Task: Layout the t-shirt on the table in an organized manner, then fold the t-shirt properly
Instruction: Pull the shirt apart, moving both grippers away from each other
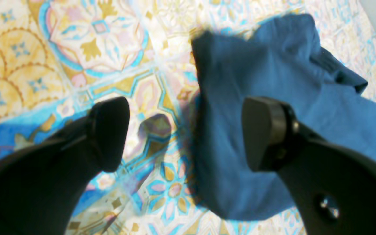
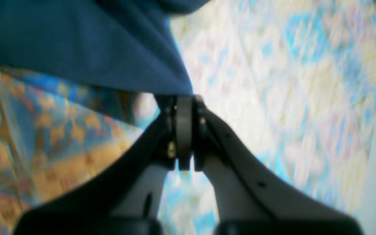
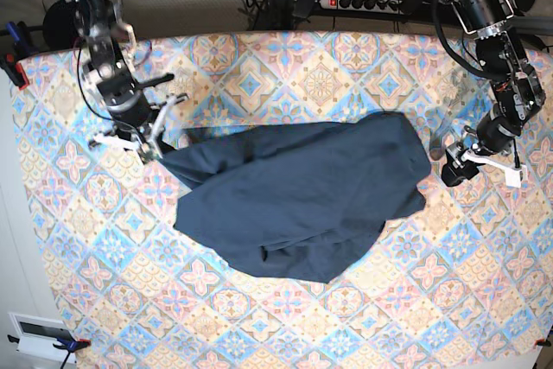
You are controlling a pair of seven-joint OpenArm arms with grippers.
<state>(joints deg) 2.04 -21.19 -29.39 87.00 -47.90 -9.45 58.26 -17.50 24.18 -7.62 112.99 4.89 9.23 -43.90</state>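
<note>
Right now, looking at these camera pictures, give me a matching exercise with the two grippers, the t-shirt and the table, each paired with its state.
Things:
1. left gripper
2. right gripper
3. t-shirt
4. table

States:
A. rumpled, spread in the middle
B. open, above the shirt's edge
C. covered in diamond-patterned cloth
D. shut on a shirt edge

Pairs: 1-B, 2-D, 3-A, 4-C

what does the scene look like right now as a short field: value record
t-shirt: dark blue, rumpled, spread mid-table, not folded
table: covered in a diamond-tile patterned cloth
right hand: shut on the t-shirt at a cloth edge
left hand: open, beside the t-shirt's edge, holding nothing
other items: power strip at a corner of the table
</note>
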